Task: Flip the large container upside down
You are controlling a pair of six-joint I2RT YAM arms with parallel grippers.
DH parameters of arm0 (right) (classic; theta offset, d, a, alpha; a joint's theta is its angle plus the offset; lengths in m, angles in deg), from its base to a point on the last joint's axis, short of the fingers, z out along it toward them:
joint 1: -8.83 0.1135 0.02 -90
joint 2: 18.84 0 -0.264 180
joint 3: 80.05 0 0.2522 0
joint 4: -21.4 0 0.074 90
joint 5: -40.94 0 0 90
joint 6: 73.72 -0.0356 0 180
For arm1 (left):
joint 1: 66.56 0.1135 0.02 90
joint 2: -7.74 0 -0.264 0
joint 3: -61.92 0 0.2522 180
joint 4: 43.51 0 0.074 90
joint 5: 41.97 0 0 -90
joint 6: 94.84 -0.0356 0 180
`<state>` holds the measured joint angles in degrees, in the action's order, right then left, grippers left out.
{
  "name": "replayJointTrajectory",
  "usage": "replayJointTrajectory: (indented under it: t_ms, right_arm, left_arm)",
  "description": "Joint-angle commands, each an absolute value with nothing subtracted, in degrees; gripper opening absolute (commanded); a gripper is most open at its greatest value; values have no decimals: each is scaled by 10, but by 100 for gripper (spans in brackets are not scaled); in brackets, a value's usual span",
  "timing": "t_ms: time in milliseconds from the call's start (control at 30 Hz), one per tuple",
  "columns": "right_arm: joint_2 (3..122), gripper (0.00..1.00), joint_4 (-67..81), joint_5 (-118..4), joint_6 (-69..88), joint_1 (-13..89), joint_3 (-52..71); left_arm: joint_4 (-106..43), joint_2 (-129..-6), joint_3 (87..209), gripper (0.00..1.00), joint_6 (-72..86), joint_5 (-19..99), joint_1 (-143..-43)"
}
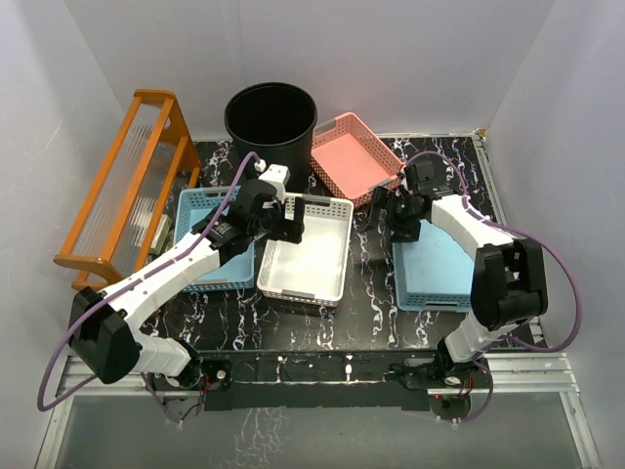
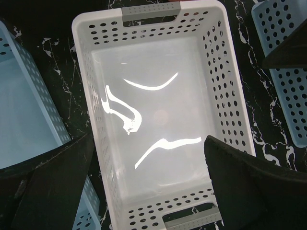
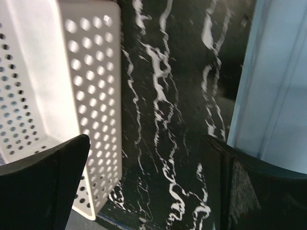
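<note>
Bench (image 1: 322, 327), black stone with white veining: one. It carries everything listed here.

1. Orange slatted rack with clear ribbed panels (image 1: 127, 186): one, at the far left, leaning over the bench edge.
2. Pale blue perforated plastic basket (image 1: 210, 249): first of two, beside the rack and partly under my left arm.
3. My left fingers (image 1: 291, 223): one pair, spread wide apart and holding nothing. In the left wrist view they hang over the inside of the white basket.
4. Tall round black plastic bin (image 1: 270, 122): one. It stands upright with its open mouth up at the far edge of the bench, between the rack and the pink basket. It is behind my left fingers and not touched by either pair.
5. White perforated rectangular plastic basket (image 2: 158, 120) with grey handles: one, at the middle of the bench. Only glare shows on its floor.
6. Pink lattice plastic basket (image 1: 354, 156): one, set at an angle just beside the bin.
7. My right fingers (image 1: 389, 223): one pair, also apart and holding nothing. They are over bare bench between the white basket and the second blue one.
8. Second pale blue basket (image 1: 435, 269): at the right, under my right arm.

Baskets in all: four.
</note>
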<state>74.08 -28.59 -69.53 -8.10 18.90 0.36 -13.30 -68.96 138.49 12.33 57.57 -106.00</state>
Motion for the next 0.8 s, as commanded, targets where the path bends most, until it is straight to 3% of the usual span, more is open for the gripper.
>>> replayJointTrajectory:
  t_ms: [0, 200, 367, 567, 767]
  right_arm:
    - [679, 98, -339, -612, -85, 188, -32]
    - [567, 98, -394, -523, -112, 187, -103]
    - [534, 98, -374, -543, -109, 188, -46]
    - [595, 98, -299, -614, -111, 187, 17]
    - [663, 98, -205, -638, -139, 188, -4]
  left_arm:
    - [-137, -694, 1389, 99, 125, 560, -1059]
    - [-151, -703, 1389, 99, 123, 551, -1059]
    - [-159, -722, 1397, 99, 127, 531, -1059]
    - [-130, -753, 1445, 99, 103, 426, -1061]
    - [-100, -792, 1477, 99, 114, 452, -1103]
